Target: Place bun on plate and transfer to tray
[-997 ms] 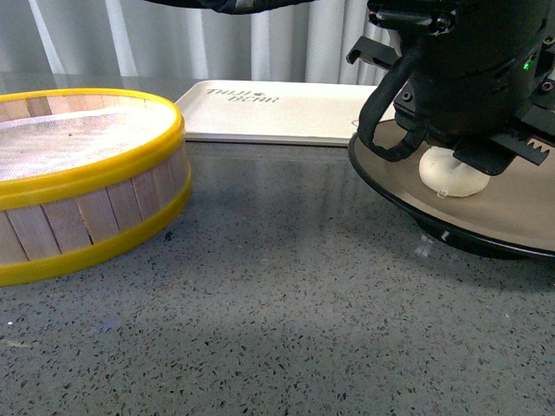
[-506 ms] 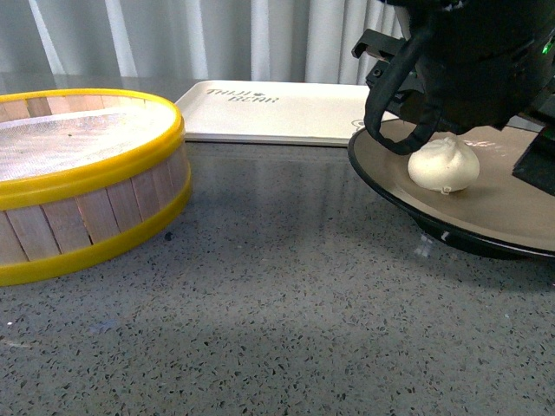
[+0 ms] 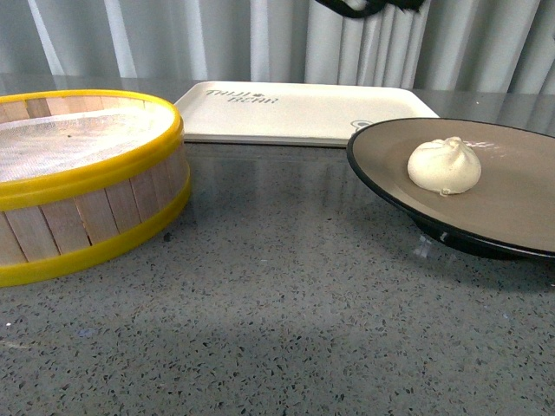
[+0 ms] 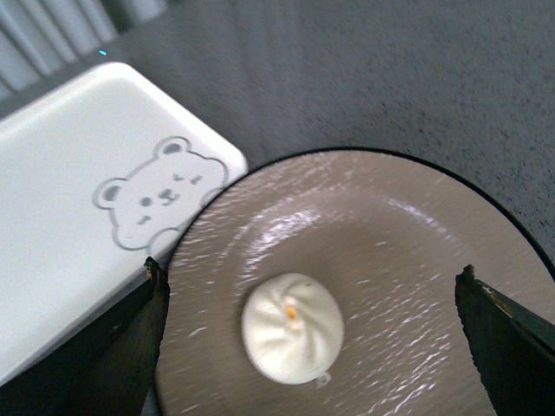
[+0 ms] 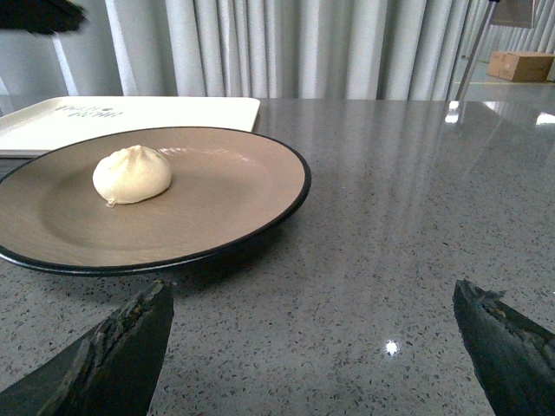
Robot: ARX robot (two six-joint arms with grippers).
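The white pleated bun [image 3: 445,165] lies free on the beige, black-rimmed plate [image 3: 381,186] at the right of the grey table. Behind the plate lies the cream tray [image 3: 303,113], with nothing on it. My left gripper [image 4: 312,270] hangs open high above the bun [image 4: 292,328], its dark fingers [image 4: 130,347] wide apart on either side of it over the plate [image 4: 408,225]; the tray's bear corner [image 4: 78,173] shows beside the plate. My right gripper [image 5: 312,290] is open and empty, low over the table, just short of the plate [image 5: 217,199] and the bun [image 5: 132,174].
A yellow-rimmed wooden steamer basket [image 3: 87,173] stands at the left of the table. Grey curtains hang behind the tray. A cardboard box [image 5: 520,62] sits far off beyond the table in the right wrist view.
The left gripper, down over the bun a second ago, has let it go and risen to the top edge of the front view. The bun stays on the plate.
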